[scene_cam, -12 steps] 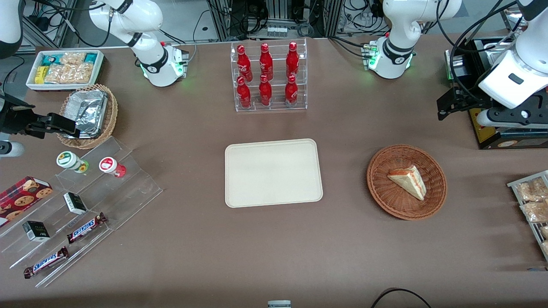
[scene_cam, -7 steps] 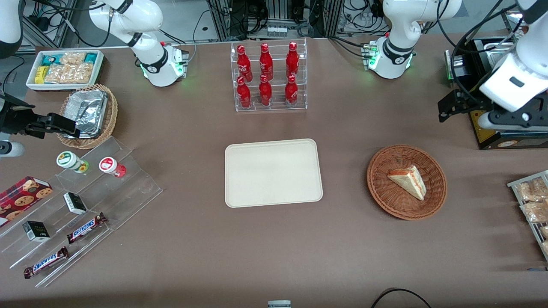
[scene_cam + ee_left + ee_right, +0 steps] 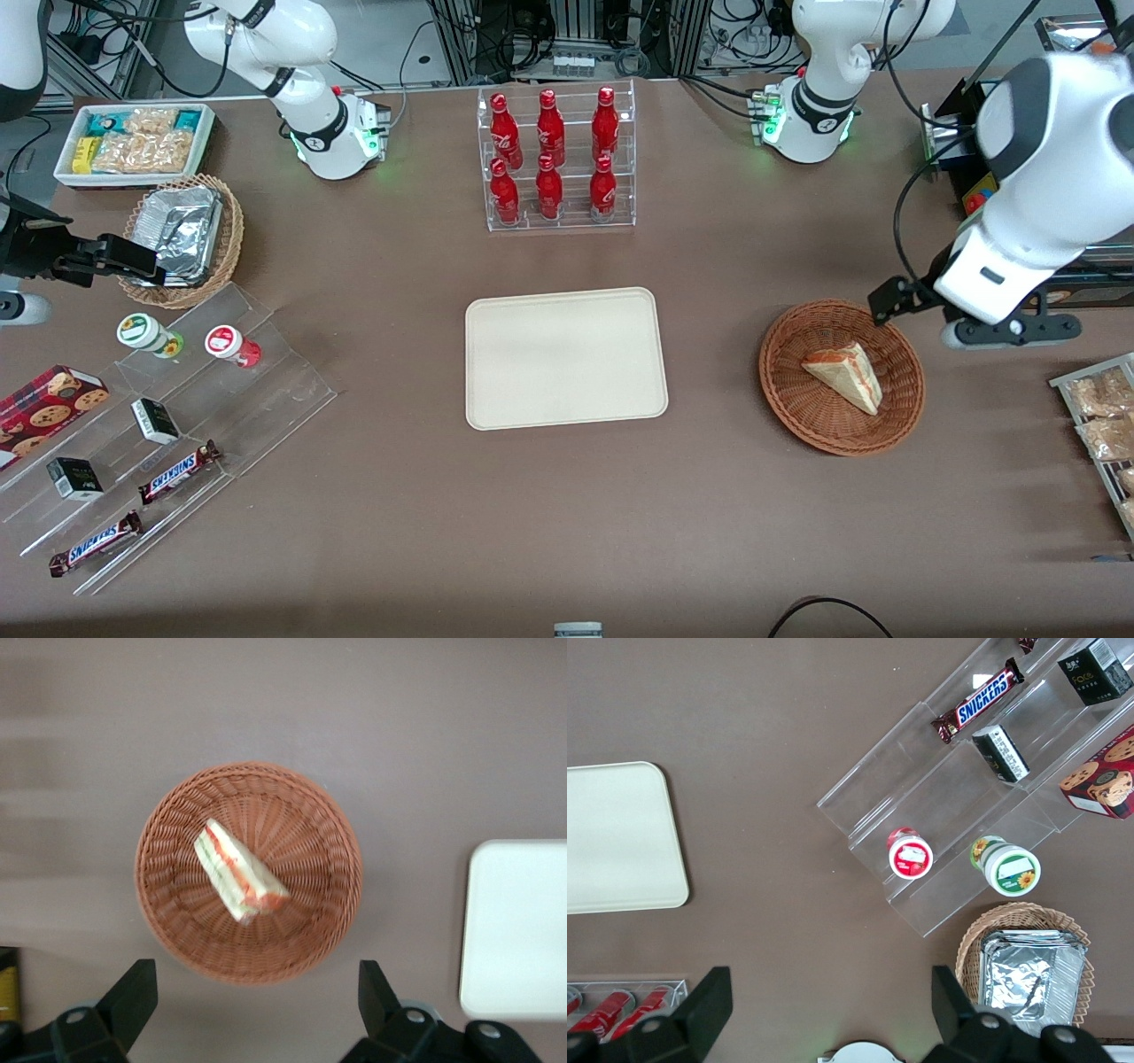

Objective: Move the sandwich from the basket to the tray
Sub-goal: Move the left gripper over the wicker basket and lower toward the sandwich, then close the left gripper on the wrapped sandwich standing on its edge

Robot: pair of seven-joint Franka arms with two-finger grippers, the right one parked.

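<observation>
Sandwich (image 3: pixel 845 377), one, lies in one basket (image 3: pixel 797 416); tool (image 3: pixel 252 1005) above, fingers spread wide, holding nothing.

Brown table (image 3: pixel 567 514), cable-strewn metal racks (image 3: pixel 576 35)

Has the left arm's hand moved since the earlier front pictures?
Yes. The hand, open, has swung from near the table's working-arm end toward the basket, now above its rim; the sandwich lies untouched.

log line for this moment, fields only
phase: approach | gripper: open, above basket | sandwich: in basket | tray: bare
</observation>
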